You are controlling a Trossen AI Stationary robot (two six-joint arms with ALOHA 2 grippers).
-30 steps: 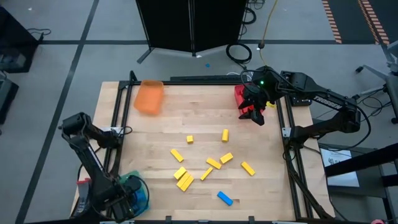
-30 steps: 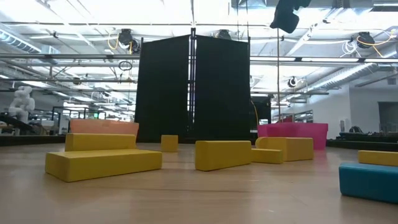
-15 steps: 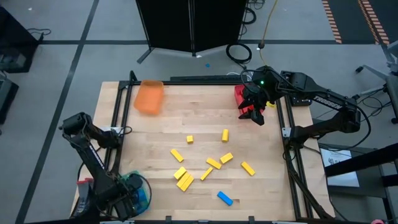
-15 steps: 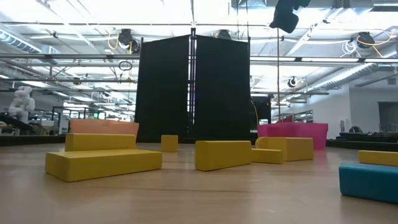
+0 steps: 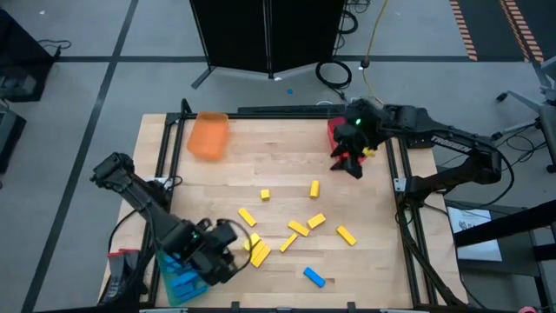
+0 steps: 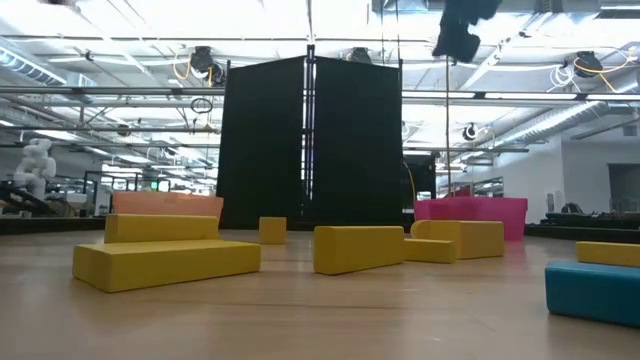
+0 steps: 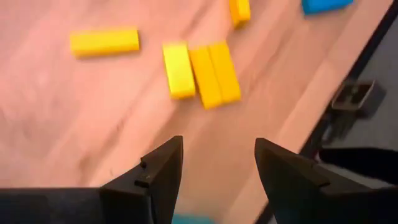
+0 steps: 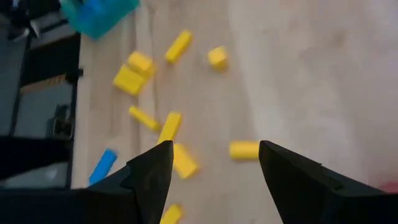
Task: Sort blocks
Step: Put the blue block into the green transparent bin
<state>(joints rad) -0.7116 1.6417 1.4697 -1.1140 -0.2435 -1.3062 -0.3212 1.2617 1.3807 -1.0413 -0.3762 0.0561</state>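
Several yellow blocks (image 5: 295, 228) lie flat and scattered on the middle of the wooden table, with a close pair (image 7: 214, 71) near my left gripper. One blue block (image 5: 314, 276) lies near the front edge. My left gripper (image 5: 233, 246) hovers open above the table's near left part, just left of the yellow pair, with nothing between its fingers (image 7: 155, 177). My right gripper (image 5: 349, 162) hangs open over the far right part, beside the red tray (image 5: 334, 132); nothing is between its fingers (image 8: 152, 171).
An orange tray (image 5: 208, 135) sits at the far left. A teal tray (image 5: 181, 280) holding blue blocks stands at the near left corner, under my left arm. A black metal frame (image 5: 401, 187) borders the table. Bare wood lies between the trays and the blocks.
My left gripper has risen from over the teal tray at the near left corner and swung toward the table's right, out over the wood beside the yellow blocks, tipping as it went. The blocks have stayed where they were.
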